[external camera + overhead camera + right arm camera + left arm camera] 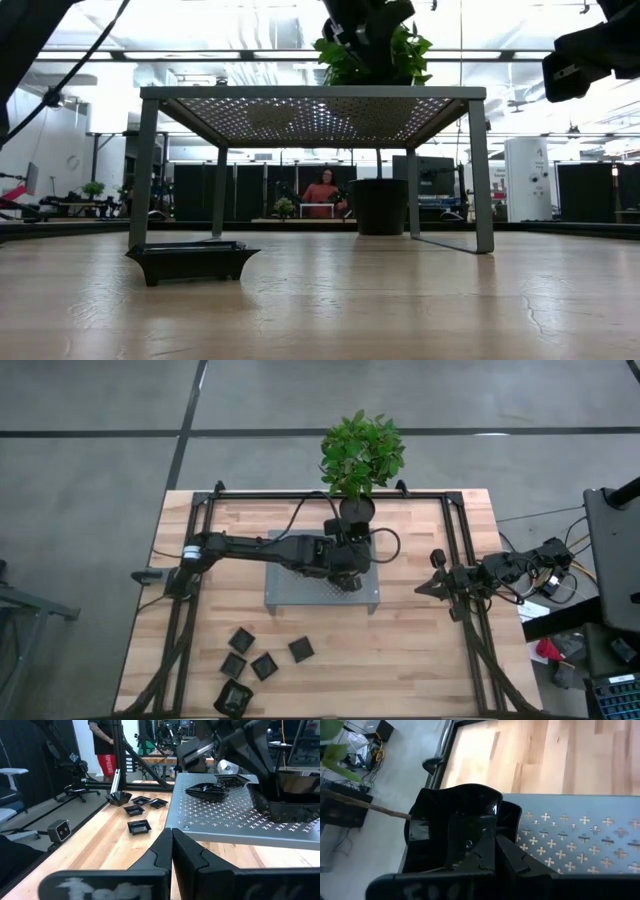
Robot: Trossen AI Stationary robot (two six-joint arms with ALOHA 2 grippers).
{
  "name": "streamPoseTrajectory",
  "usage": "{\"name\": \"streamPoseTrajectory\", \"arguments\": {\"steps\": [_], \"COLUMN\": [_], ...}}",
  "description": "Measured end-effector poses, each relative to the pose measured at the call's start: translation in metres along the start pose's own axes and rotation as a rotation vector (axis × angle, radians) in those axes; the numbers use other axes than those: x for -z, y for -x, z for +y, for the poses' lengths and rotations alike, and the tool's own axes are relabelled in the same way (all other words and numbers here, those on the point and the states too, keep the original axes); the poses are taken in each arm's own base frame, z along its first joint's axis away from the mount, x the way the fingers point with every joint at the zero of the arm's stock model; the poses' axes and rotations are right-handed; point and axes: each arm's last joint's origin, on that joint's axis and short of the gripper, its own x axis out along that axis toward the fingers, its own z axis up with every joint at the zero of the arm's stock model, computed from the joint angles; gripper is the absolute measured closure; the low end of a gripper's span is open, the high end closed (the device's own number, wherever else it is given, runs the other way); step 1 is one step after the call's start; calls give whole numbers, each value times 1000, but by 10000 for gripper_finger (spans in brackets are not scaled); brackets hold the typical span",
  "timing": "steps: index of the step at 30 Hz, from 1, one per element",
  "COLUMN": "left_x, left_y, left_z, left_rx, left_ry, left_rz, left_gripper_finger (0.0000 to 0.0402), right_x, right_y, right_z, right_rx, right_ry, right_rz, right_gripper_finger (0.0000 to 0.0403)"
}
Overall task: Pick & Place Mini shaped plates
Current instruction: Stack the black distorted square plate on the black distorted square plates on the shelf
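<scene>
While several mini shaped plates (212, 790) already lie stacked on the grey platform (290, 592), five loose plates (262, 665) remain on the table (420, 660); left gripper (350, 572) clamps a plate over the platform, right gripper (425, 588) clenched, empty.

No readable text, labels, brands, numbers or signs anywhere except SUPREME on the red shorts of a person in the background; other wrist-view lettering too blurred to read.

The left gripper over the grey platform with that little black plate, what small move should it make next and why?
Probably open the fingers and let go. The left gripper is shut on a mini plate and sits over the grey platform, where other plates already lie stacked. The right gripper waits shut at the table's right.
</scene>
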Motion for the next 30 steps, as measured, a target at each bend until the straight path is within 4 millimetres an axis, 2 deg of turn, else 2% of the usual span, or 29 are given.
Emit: {"name": "streamPoseTrajectory", "arguments": {"steps": [5,19,22,30], "left_x": [2,0,0,0], "left_y": [-3,-3,-3,-1], "left_z": [-4,-4,-3,-6], "left_rx": [66,63,61,63], "left_ry": [2,17,21,43], "left_rz": [-2,-14,-16,-17], "left_gripper_finger": [401,399,382,302], "right_x": [0,0,0,0], "right_y": [0,0,0,0], "right_z": [0,0,0,0], "right_rx": [0,0,0,0], "right_ry": [0,0,0,-2], "right_rz": [0,0,0,0], "right_gripper_finger": [394,394,394,394]}}
